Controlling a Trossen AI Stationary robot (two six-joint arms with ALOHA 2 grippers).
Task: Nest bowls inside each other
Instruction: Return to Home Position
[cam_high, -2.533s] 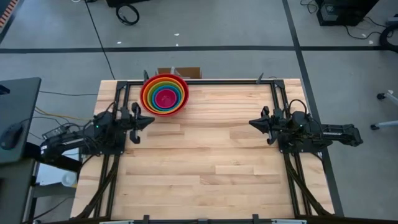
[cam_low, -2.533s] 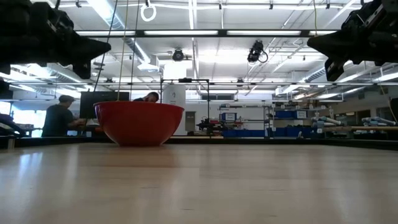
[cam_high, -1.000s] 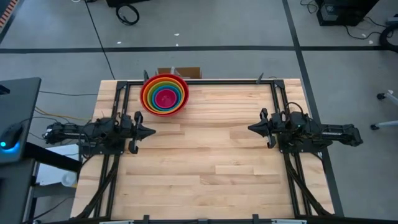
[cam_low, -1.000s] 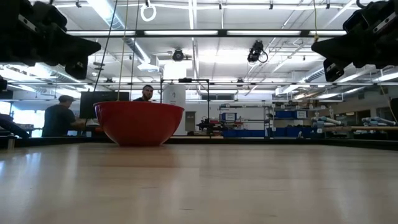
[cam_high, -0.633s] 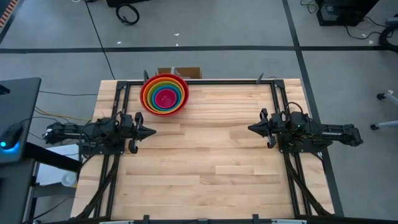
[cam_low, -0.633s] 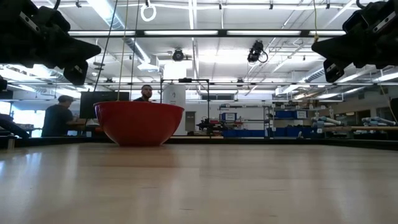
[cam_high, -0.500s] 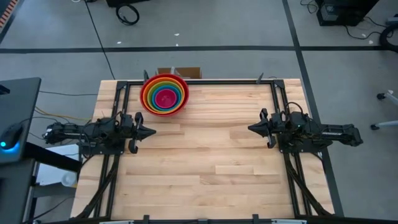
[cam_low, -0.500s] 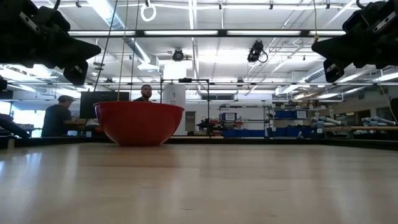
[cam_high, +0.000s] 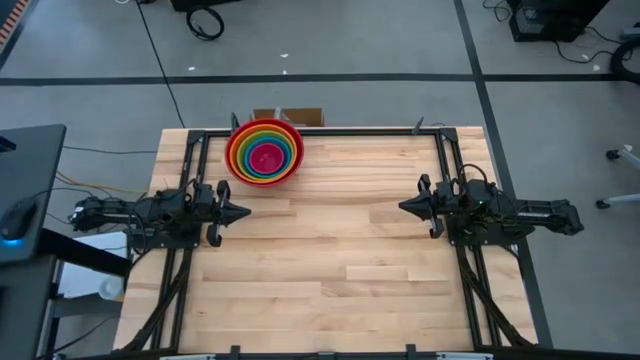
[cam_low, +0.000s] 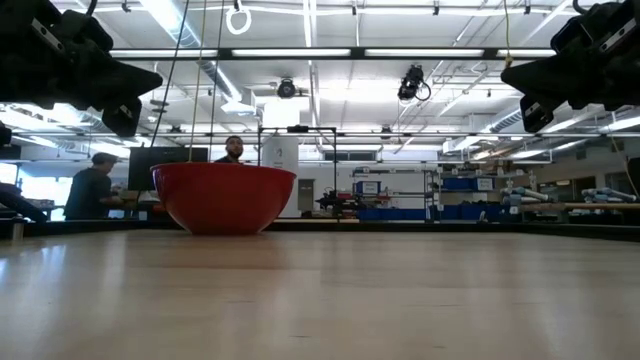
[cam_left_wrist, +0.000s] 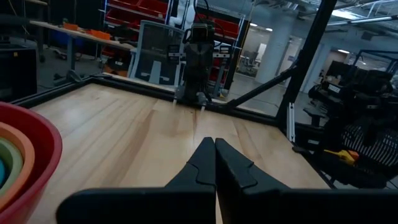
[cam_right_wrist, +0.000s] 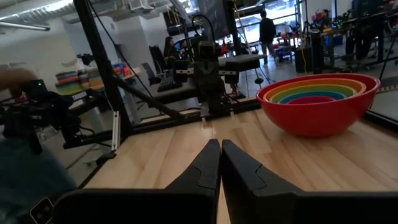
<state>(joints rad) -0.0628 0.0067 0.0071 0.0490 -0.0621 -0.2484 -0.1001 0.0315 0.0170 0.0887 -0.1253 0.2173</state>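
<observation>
The bowls (cam_high: 264, 150) stand nested in one stack at the table's far left: red outermost, then orange, yellow, green and blue, with pink in the middle. The red bowl (cam_low: 223, 198) rests on its base on the wood; the right wrist view shows the stack (cam_right_wrist: 317, 112) too. My left gripper (cam_high: 245, 212) hangs level above the table's left side, just nearer than the bowls, shut and holding nothing. My right gripper (cam_high: 402, 207) hangs level above the right side, also shut and holding nothing. Each wrist view shows its fingertips together: the left gripper (cam_left_wrist: 214, 144) and the right gripper (cam_right_wrist: 220, 144).
Black frame rails (cam_high: 330, 131) run along the table's far edge and both sides. The bare wooden top (cam_high: 330, 250) spreads between the arms. A cardboard box (cam_high: 288, 116) sits just behind the far edge. People (cam_low: 95, 185) sit in the room beyond.
Nothing has visibly moved in the last second. Before that, my left gripper swung a little toward the table's near edge, away from the bowls, and came to rest pointing level across the table.
</observation>
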